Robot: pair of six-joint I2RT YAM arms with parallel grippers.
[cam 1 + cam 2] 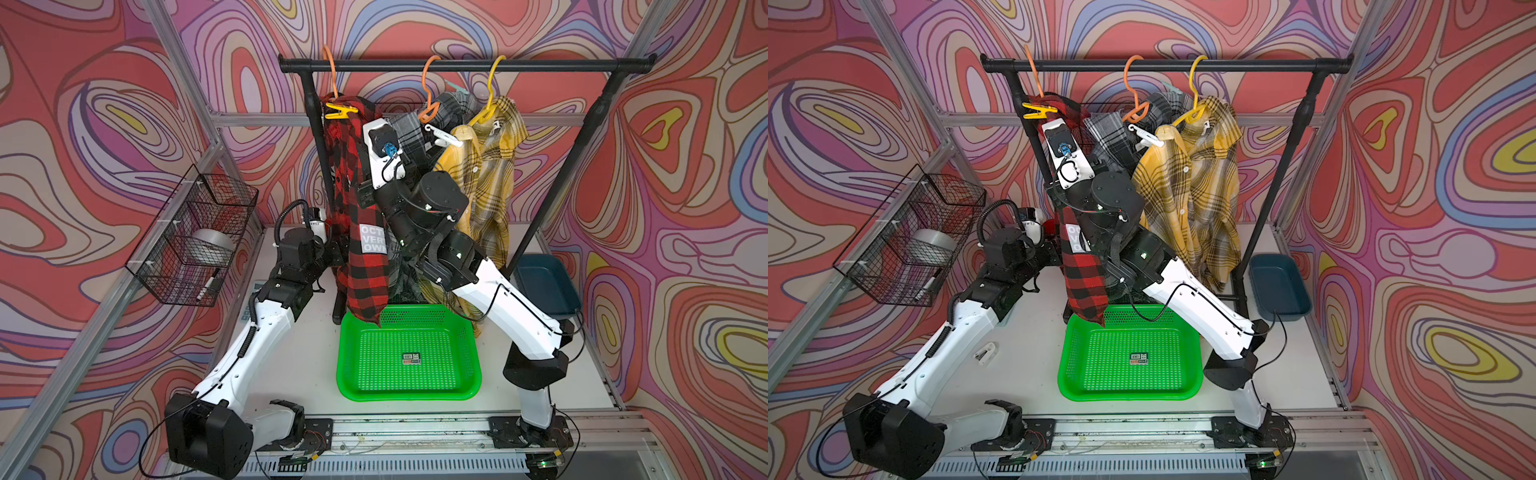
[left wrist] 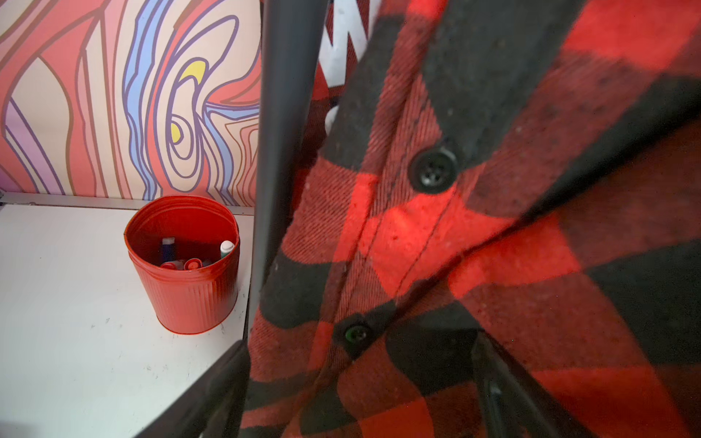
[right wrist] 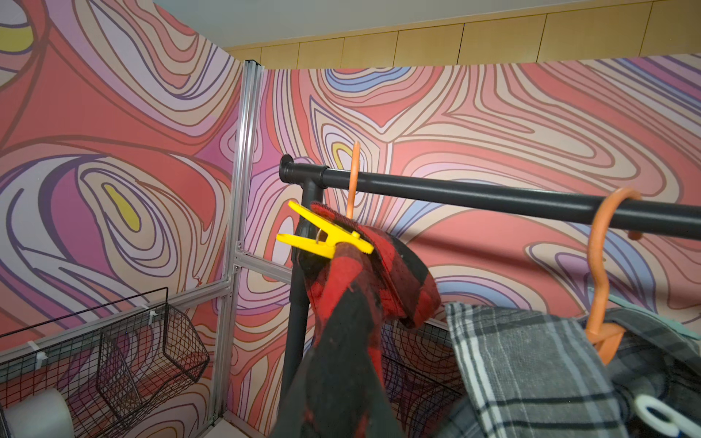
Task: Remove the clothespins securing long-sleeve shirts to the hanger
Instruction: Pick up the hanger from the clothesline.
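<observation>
Yellow clothespin [image 3: 324, 235] clamped on the bunched collar of the red-and-black shirt [image 3: 341, 341], centre of the right wrist view, just under the black rail [image 3: 493, 196]; upper centre-left in both top views. Right gripper [image 1: 372, 124] high up just beneath it, closed, fingertips out of sight; no telling of any cloth pinched. Left gripper [image 2: 356, 383] low against the shirt front, jaws wide apart, nothing clamped.

Likely step: taking off that yellow pin. Best to open first and line up on the two splayed handle tails pointing toward the left of the frame. Then squeeze fully to release the mouth and draw away along the pin's length. No tugging downward, to avoid swinging or unhooking the orange hanger [image 3: 353, 178]. Worth steadying the shirt lower down with the left.

White clothespin [image 1: 442, 135] between grey plaid shirt [image 1: 405, 129] and yellow plaid shirt [image 1: 486, 174] probably next. Another white clothespin [image 1: 986, 353] lying loose on the worktop [image 1: 1025, 374].
</observation>
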